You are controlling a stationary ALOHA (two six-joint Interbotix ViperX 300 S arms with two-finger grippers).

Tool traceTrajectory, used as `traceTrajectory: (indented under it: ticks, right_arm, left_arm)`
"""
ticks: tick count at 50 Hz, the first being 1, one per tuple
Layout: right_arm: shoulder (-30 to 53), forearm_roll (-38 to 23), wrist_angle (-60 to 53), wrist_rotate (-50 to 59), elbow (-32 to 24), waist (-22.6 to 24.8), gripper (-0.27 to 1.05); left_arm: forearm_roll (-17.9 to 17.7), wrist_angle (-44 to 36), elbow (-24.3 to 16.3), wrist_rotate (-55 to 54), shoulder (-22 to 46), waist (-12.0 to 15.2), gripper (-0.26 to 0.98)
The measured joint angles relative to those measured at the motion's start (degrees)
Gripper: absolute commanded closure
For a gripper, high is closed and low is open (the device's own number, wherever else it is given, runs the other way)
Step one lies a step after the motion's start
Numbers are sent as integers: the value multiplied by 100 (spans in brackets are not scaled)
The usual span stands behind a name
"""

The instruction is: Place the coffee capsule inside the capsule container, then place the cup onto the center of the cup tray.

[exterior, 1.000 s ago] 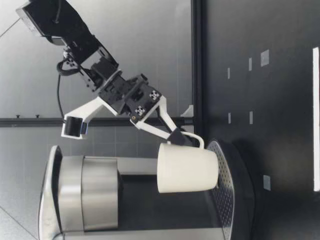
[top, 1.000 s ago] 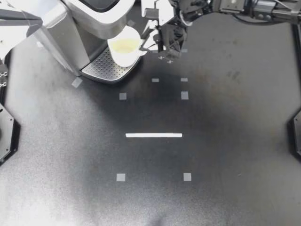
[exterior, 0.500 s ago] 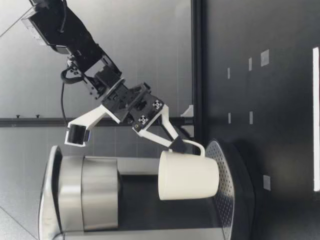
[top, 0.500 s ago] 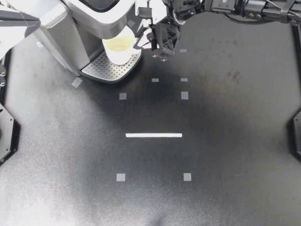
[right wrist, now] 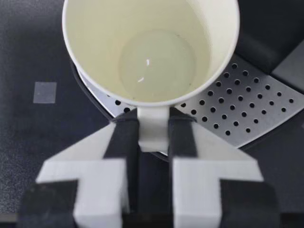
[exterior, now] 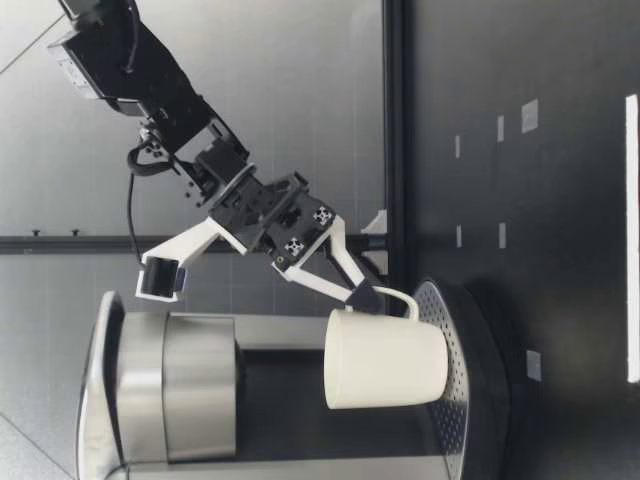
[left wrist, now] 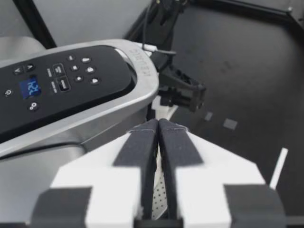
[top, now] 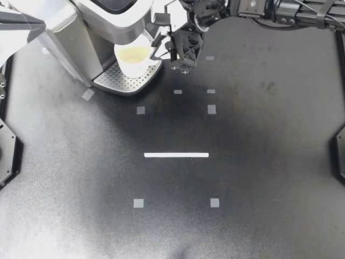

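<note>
A white cup (top: 133,57) hangs over the perforated cup tray (top: 119,81) of the coffee machine (top: 102,16), under its spout. My right gripper (top: 160,49) is shut on the cup's handle (right wrist: 153,129), one finger on each side. The cup (right wrist: 152,52) is upright and holds some pale liquid. In the low view the cup (exterior: 385,360) sits very close above the tray (exterior: 462,385); I cannot tell if they touch. My left gripper (left wrist: 158,125) is shut on nothing, above the machine's top. No capsule is in sight.
The machine's black button panel (left wrist: 61,88) lies just ahead of my left gripper. Small grey tape squares (top: 211,109) and a white strip (top: 176,155) mark the dark table. My right arm (top: 269,8) reaches in along the far edge.
My right gripper has carried the cup further in under the machine's spout and lowered it closer to the tray.
</note>
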Motion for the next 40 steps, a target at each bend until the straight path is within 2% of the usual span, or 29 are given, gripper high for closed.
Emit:
traceTrajectory:
  ticks: [9,13,25,33,36,40]
  right_arm:
    - [0,9,0,18,0,0,27]
    - [0,0,-26,62,0,0,17]
    - [-79,0,-105,123,79,0,16]
    - [-448,0,-220,132,483,-9,16]
    - [-633,0,-290,132,712,-26,16]
    - [-923,9,-475,105,1072,-62,16]
  left_arm:
    - [0,0,0,0,0,0,59]
    - [0,0,0,0,0,0,59]
    - [53,-53,35,0,0,0,59]
    - [510,-237,141,-79,9,0,59]
    - [668,-343,176,-185,26,70,59]
    - [800,-492,202,-325,44,343,59]
